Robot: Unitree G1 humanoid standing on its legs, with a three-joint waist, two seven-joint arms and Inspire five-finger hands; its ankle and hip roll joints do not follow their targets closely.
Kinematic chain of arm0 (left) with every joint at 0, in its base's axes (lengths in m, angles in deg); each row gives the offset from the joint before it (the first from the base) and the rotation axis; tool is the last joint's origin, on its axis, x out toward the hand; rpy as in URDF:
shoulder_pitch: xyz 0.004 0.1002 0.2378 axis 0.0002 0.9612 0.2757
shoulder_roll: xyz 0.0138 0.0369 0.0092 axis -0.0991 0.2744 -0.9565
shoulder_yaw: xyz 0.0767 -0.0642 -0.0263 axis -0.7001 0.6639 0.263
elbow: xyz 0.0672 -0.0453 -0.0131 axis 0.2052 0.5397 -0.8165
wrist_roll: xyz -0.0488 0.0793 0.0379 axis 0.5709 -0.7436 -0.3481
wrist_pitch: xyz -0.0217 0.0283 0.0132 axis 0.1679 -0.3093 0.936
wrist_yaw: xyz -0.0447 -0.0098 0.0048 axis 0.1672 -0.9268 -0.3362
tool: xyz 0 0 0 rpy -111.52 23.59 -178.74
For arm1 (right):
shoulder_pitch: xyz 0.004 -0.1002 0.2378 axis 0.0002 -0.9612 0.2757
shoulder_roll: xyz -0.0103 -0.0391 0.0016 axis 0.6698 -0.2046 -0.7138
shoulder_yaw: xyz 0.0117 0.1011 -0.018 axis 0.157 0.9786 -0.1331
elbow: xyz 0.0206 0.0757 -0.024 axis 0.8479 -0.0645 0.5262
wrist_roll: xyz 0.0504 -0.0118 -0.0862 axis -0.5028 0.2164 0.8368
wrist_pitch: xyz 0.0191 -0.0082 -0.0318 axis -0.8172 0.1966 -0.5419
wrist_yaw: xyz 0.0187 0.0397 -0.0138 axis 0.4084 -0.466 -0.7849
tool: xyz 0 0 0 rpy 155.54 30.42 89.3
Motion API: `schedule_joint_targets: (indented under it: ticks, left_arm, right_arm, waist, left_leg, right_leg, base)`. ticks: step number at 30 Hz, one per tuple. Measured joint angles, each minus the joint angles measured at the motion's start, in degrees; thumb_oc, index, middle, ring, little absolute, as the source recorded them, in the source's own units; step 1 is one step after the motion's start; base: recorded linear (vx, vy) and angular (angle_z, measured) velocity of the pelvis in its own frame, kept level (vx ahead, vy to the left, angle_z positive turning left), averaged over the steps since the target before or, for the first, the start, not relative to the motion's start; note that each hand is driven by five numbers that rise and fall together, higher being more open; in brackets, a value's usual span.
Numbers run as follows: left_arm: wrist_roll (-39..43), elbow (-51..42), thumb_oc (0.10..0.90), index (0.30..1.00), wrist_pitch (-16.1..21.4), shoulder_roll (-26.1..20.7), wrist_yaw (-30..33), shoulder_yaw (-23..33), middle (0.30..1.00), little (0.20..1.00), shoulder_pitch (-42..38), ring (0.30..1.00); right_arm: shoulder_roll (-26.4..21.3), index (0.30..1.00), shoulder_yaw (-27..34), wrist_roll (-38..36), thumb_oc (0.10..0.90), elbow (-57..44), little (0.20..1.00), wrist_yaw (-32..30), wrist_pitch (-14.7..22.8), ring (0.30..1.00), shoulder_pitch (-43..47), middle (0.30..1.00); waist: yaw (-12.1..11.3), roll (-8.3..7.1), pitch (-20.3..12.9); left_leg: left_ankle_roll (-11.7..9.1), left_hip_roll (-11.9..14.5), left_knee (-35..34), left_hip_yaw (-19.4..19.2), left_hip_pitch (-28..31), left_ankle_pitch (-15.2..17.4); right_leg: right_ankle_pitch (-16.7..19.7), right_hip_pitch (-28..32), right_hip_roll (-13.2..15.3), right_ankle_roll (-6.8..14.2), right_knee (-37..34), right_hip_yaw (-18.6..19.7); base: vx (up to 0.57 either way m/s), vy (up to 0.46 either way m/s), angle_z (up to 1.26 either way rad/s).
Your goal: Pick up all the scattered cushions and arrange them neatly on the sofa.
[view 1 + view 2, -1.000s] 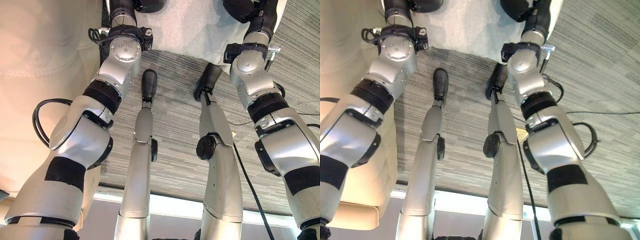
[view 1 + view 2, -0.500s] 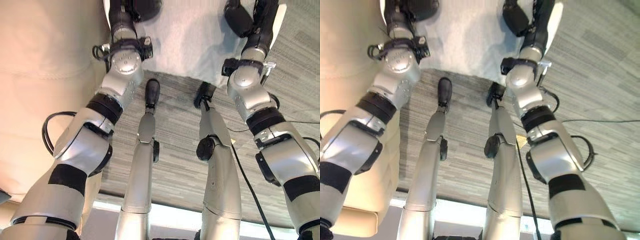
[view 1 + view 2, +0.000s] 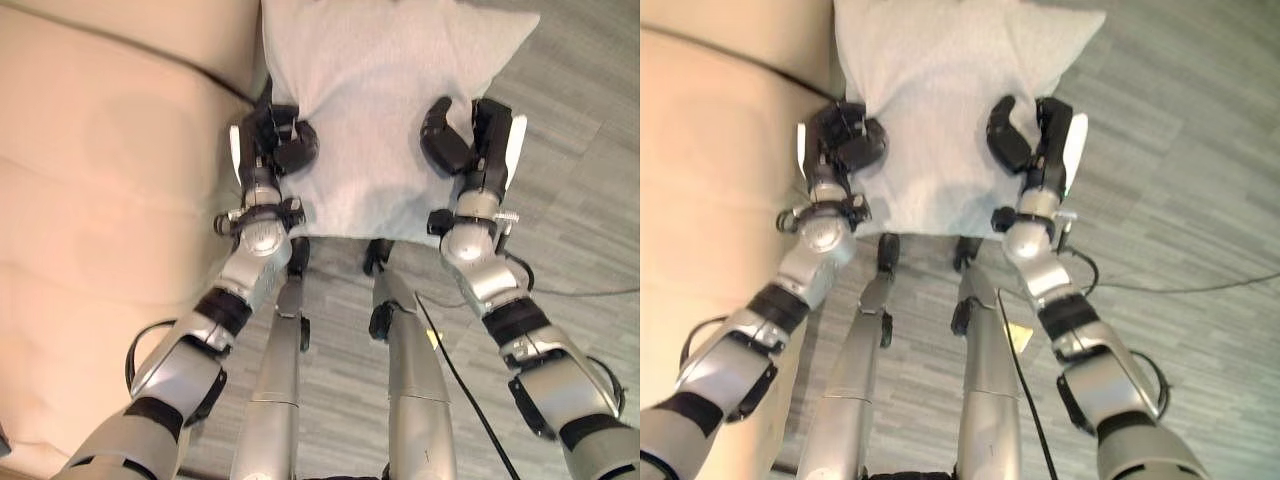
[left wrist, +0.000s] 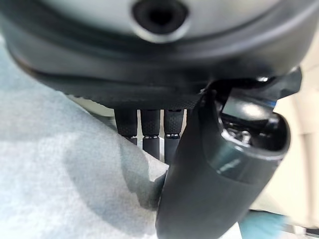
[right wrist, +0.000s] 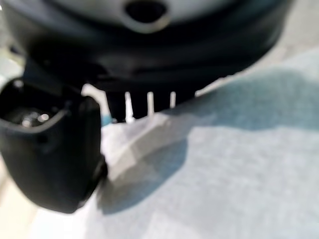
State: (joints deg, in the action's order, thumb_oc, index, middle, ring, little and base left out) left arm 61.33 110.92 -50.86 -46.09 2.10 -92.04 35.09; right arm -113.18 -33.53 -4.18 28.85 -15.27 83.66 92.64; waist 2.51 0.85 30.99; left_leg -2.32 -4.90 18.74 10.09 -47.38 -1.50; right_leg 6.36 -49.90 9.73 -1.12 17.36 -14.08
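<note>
Left eye view. A pale grey-white cushion, roughly square with a fine woven texture and a pointed far corner, is held up between the two hands above the grey striped carpet. The left hand grips the cushion's left edge near its lower corner, fingers curled onto the fabric. The right hand clasps the right edge, its dark thumb lying on the cushion's face and its white-backed fingers wrapped behind. The cushion's left side lies just beside the beige sofa, whose padded surface runs along the left of the scene.

Right eye view. The same arrangement appears: the cushion hangs between the left hand and the right hand, its lower edge straight between them and its surface softly creased. The sofa borders it on the left; carpet lies to the right.

Left wrist view. The thumb and fingers of the left hand pinch a fold of the cushion's cloth, which bunches into a shadowed crease where they meet.

Right wrist view. The right hand's thumb presses on the cushion, while the fingers disappear behind a lifted ridge of fabric; the weave shows pale with a faint bluish shade.
</note>
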Motion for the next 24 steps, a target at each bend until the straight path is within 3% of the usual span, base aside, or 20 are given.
schedule_joint_targets:
  ticks: [8, 13, 15, 18, 24]
  left_arm:
    - [-2.63, -11.52, 0.400, 0.300, -0.17, -1.24, -1.62, 1.76, 0.300, 0.300, 14.94, 0.300]
    - [-2.48, -16.05, 0.400, 0.300, -0.23, -1.61, -5.41, 2.81, 0.300, 0.300, 27.12, 0.300]
    - [-2.40, -16.28, 0.400, 0.300, -1.99, -2.51, -7.93, 1.80, 0.300, 0.300, 32.00, 0.300]
    - [-2.47, -18.64, 0.400, 0.300, -2.11, -2.78, -10.46, 1.99, 0.300, 0.300, 38.05, 0.300]
    - [-2.45, -19.44, 0.400, 0.300, -2.72, -2.53, -13.10, 2.92, 0.300, 0.300, 39.84, 0.300]
  right_arm:
    - [1.37, 0.300, 3.70, 4.65, 0.400, -11.28, 0.300, 4.79, -0.25, 0.300, -16.02, 0.300]
    - [1.30, 0.300, 5.32, 7.23, 0.400, -16.01, 0.300, 10.30, -0.19, 0.300, -26.80, 0.300]
    - [1.16, 0.300, 5.80, 7.36, 0.400, -16.48, 0.300, 13.68, -0.79, 0.300, -31.84, 0.300]
    - [0.36, 0.300, 6.71, 8.00, 0.400, -18.96, 0.300, 16.62, -0.67, 0.300, -37.63, 0.300]
    - [0.60, 0.300, 9.96, 8.42, 0.400, -19.59, 0.300, 20.37, -0.79, 0.300, -39.01, 0.300]
  waist:
    - [-0.96, -0.88, -0.41]
    - [-2.26, -0.20, -2.62]
    - [-3.06, 0.26, -2.96]
    - [-3.74, 1.87, -7.45]
    - [-4.83, 2.89, -8.48]
  left_leg:
    - [-0.92, 2.02, -10.28, 2.10, 20.70, -2.44]
    - [-1.31, 3.36, -14.61, 3.63, 29.35, -2.87]
    - [-1.49, 3.80, -16.76, 3.79, 35.83, -3.09]
    - [-1.57, 4.40, -19.16, 3.74, 37.64, -2.95]
    - [-2.06, 3.68, -18.82, 3.59, 41.31, -3.54]
  right_leg:
    - [-0.08, 20.70, -1.70, 0.36, -7.84, -3.67]
    - [-0.40, 30.38, -3.20, 0.82, -12.19, -6.22]
    - [-0.57, 37.46, -3.74, 1.01, -14.91, -7.43]
    - [-1.29, 40.44, -4.35, 1.85, -17.25, -9.01]
    - [-1.32, 47.91, -4.46, 2.10, -21.08, -12.67]
  base:
    - [0.04, -0.079, 0.11]
    - [0.13, -0.127, 0.18]
    - [0.13, -0.136, 0.27]
    - [0.12, -0.116, 0.33]
    - [0.11, -0.057, 0.33]
